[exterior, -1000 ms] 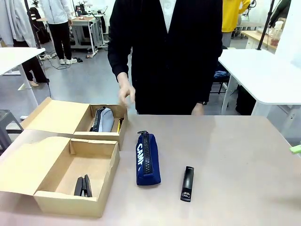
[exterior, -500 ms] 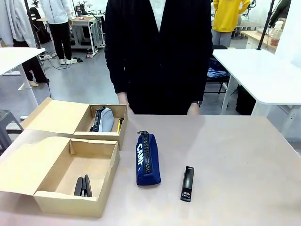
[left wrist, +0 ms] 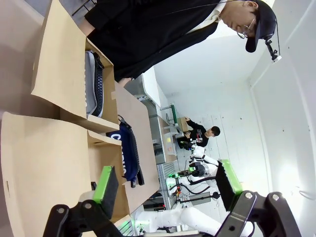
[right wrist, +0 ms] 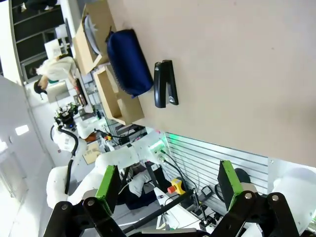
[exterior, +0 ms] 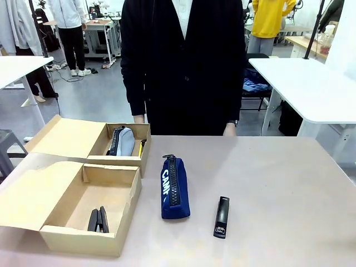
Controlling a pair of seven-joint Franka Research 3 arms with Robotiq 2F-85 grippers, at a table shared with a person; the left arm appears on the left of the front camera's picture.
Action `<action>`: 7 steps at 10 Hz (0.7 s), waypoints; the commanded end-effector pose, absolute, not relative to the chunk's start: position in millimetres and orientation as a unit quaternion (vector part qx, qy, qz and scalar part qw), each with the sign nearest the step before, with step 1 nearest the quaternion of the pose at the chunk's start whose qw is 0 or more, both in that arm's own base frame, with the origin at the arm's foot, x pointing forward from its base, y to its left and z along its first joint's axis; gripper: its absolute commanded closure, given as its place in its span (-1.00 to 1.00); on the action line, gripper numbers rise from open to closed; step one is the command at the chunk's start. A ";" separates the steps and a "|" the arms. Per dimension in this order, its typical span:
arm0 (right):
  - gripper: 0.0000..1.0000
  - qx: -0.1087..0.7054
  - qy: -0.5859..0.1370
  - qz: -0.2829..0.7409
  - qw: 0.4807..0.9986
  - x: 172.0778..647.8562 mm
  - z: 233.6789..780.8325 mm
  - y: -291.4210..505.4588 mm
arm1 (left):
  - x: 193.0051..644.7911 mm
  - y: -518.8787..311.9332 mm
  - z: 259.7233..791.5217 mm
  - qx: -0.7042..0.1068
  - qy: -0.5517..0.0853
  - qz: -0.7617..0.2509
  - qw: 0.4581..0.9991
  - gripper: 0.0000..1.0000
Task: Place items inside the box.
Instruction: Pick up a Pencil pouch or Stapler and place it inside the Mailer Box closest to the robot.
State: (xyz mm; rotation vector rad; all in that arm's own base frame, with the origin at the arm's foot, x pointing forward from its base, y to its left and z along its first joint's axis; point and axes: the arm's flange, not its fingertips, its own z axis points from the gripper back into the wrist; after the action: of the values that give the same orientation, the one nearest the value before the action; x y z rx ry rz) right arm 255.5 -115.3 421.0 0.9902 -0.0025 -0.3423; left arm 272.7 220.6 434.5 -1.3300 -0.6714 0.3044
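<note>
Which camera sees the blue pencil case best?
The front view: the blue pencil case lies whole on the table, zip and white letters facing up. The right wrist view shows the case sideways, plain side showing. The left wrist view catches it small, beyond the cardboard box.

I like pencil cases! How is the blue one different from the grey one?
The blue case lies out on the table; the grey case already sits inside the far box. The blue case is dark with white lettering on its side; the grey case is pale. Both are long zipped cases.
</note>
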 end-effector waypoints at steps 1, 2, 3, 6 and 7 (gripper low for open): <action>-1.00 0.480 -0.002 -0.170 0.861 254.5 421.6 -111.9 | 273.0 218.8 436.3 -0.607 -0.313 0.132 0.719 -1.00; -1.00 0.480 -0.002 -0.170 0.861 254.5 421.6 -111.9 | 273.0 218.8 436.3 -0.607 -0.313 0.132 0.719 -1.00; -1.00 0.473 -0.001 -0.163 0.866 255.5 421.0 -115.3 | 273.0 218.8 436.3 -0.607 -0.313 0.132 0.719 -1.00; -1.00 0.314 -0.007 -0.156 0.936 312.5 426.5 -17.0 | 273.0 218.8 436.3 -0.607 -0.313 0.132 0.719 -1.00; -1.00 0.261 -0.014 -0.156 0.953 327.5 436.6 10.5 | 273.0 218.8 436.3 -0.607 -0.313 0.132 0.719 -1.00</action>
State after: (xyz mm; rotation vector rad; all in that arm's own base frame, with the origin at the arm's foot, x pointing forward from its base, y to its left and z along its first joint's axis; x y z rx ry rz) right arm 309.0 -25.9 430.8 0.6658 -0.0300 -0.2904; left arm 273.2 220.4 434.1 -1.3299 -0.6694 0.3044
